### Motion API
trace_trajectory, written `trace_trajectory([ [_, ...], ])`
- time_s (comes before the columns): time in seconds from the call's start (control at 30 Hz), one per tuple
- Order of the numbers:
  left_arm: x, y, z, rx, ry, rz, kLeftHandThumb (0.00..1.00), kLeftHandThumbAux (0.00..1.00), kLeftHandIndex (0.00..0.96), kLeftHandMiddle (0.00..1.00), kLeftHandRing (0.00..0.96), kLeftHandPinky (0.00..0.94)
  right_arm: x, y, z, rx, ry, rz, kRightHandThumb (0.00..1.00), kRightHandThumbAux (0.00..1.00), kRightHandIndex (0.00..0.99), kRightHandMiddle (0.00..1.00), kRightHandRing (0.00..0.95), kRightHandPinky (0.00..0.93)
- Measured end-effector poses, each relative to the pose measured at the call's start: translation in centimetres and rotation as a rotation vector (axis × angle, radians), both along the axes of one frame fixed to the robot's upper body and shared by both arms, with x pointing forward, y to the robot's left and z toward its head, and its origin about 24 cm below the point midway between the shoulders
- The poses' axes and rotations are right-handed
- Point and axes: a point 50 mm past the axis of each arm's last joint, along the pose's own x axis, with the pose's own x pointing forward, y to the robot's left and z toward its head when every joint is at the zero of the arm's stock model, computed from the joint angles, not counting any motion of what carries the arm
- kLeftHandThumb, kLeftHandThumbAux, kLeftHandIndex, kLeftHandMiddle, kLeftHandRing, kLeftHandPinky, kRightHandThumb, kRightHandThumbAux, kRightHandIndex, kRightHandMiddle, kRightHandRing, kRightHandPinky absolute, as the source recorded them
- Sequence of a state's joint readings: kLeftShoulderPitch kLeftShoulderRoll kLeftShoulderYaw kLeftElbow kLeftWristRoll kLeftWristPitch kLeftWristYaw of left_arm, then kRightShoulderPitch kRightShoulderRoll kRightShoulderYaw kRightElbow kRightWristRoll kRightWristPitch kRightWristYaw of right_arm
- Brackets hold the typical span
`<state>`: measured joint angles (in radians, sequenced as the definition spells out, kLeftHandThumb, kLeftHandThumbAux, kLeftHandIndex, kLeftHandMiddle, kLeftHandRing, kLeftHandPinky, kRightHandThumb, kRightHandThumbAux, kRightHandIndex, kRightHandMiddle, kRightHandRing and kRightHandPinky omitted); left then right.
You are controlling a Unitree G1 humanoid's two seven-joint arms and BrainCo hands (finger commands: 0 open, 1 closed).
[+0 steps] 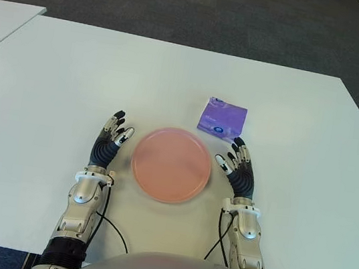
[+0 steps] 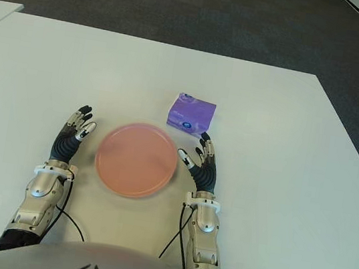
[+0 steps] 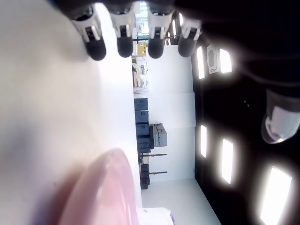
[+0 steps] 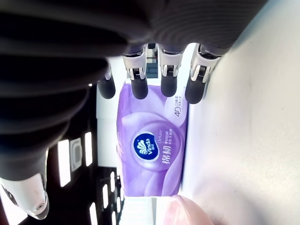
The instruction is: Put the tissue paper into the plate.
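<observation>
My right hand shows right of centre in the eye view, just beside the right rim of the pink plate, fingers stretched out straight and holding nothing. The purple tissue pack lies flat on the white table above and right of the plate, just beyond my right fingertips. My left hand shows left of the plate, fingers loosely extended and empty.

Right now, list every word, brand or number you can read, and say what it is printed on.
"Vinda", in the round blue logo on the purple tissue pack.
"Deluxe", beside that logo.
"4D", near the pack's end.
"棉韧", in large Chinese characters on the pack.
Small print on the pack: too small to read.
Pink plate and table: no text.
</observation>
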<state>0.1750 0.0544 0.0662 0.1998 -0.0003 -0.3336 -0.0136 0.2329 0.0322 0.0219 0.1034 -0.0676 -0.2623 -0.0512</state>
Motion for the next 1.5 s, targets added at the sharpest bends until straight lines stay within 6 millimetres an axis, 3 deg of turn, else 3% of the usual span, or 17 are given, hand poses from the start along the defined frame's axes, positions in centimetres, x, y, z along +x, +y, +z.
trace_trajectory([
  [0.6, 0.0, 0.0, 0.0, 0.000, -0.010, -0.003, 0.000, 0.455, 0.000, 0.000, 0.000, 0.000, 1.2, 0.0, -0.2, -0.048, 0.003, -0.015, 0.020, 0.601, 0.000, 0.000, 0.000, 0.000],
  [0.83, 0.0, -0.1, 0.1, 0.002, -0.020, -0.005, 0.000, 0.453, 0.000, 0.000, 0.000, 0.000, 1.7, -0.3, -0.1, -0.106, 0.005, -0.061, 0.068, 0.583, 0.000, 0.000, 0.000, 0.000],
  [1.1, 0.2, -0.1, 0.2, 0.002, -0.033, -0.007, 0.000, 0.455, 0.000, 0.000, 0.000, 0.000, 1.8, -1.2, 0.8, -0.137, 0.041, -0.241, 0.114, 0.524, 0.000, 0.000, 0.000, 0.000],
  [1.33, 0.9, -0.3, -0.1, -0.002, -0.023, -0.012, 0.000, 0.459, 0.000, 0.000, 0.000, 0.000, 0.9, -4.7, 0.9, -0.192, 0.133, -0.525, 0.128, 0.491, 0.000, 0.000, 0.000, 0.000],
  [1.5, 1.3, -0.2, -0.2, -0.005, -0.024, -0.010, 0.000, 0.464, 0.000, 0.000, 0.000, 0.000, 0.6, -5.7, 0.9, -0.208, 0.157, -0.608, 0.129, 0.489, 0.000, 0.000, 0.000, 0.000],
])
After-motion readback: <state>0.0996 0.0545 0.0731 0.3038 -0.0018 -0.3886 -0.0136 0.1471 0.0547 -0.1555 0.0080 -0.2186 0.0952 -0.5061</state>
